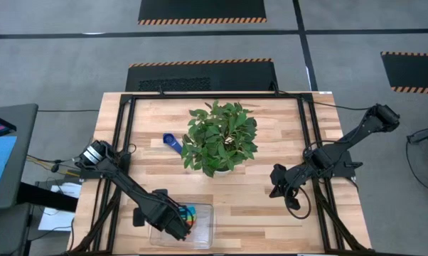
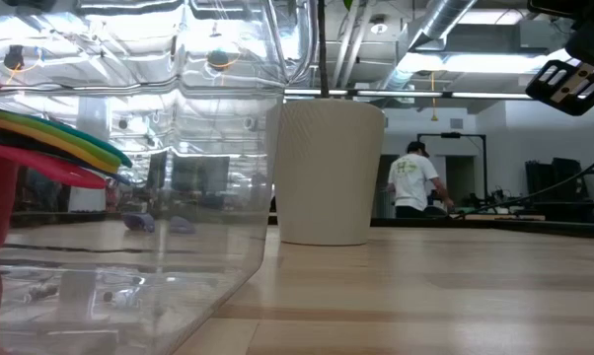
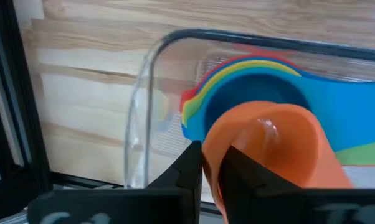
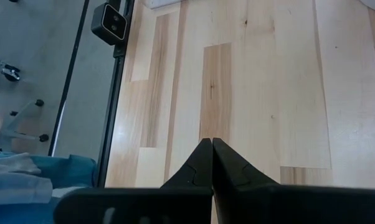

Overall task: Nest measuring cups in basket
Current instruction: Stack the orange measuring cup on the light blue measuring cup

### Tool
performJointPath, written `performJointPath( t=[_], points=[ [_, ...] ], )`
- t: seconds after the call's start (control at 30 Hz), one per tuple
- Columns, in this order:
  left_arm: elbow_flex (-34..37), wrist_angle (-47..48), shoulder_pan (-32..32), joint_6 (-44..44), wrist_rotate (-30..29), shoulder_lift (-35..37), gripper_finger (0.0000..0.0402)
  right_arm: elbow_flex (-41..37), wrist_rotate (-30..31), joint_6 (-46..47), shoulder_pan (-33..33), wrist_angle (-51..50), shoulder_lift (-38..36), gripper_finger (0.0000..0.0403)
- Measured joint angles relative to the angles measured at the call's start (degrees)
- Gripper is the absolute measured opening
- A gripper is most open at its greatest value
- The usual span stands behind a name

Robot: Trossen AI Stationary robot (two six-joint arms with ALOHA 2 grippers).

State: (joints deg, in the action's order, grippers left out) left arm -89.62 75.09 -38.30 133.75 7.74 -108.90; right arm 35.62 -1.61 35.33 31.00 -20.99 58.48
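My left gripper (image 3: 213, 152) hangs over the clear basket (image 1: 205, 235) near the table's near edge, shut on the orange measuring cup (image 3: 281, 140). Just beneath it in the basket lies a nested stack of cups (image 3: 250, 78) showing red, yellow, green, light blue and blue rims, their handles (image 2: 50, 148) fanned to one side. The dark blue cup (image 1: 171, 142) lies by itself on the table, left of the plant. My right gripper (image 4: 211, 146) is shut and hovers over bare wood on the table's right side (image 1: 276, 181). My left gripper pinches the orange cup's wall at the rim (image 3: 220, 168), with one finger (image 3: 190, 165) outside and the other finger (image 3: 246, 174) inside the bowl. It comes from above, slanting down. The cup is lifted clear and tilted, directly above the blue cup of the stack.
A leafy green plant (image 1: 220, 139) in a white pot (image 2: 327, 173) stands mid-table. Black frame rails (image 1: 121, 142) run along the table's left and right sides. Bare wood lies between the plant and the basket. A person (image 2: 413, 177) stands far off in the room.
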Motion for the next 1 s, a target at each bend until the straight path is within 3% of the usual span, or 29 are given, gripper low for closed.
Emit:
performJointPath(
  t=[0.43,0.63,1.0],
  points=[
    [-1.3,0.7,0.0,-1.0,-0.7,0.0,0.0054,0.0,-0.1,0.0,0.1,-0.3,0.0,0.0013],
    [-8.2,-5.0,-0.5,-10.3,-1.3,0.1,0.0055,0.0,-0.1,0.0,0.1,-4.2,0.0,0.0013],
    [-8.7,-5.1,-6.3,-8.2,-0.5,0.1,0.0002,0.0,-0.1,0.1,0.1,-6.0,0.0,0.0013]
  ],
)
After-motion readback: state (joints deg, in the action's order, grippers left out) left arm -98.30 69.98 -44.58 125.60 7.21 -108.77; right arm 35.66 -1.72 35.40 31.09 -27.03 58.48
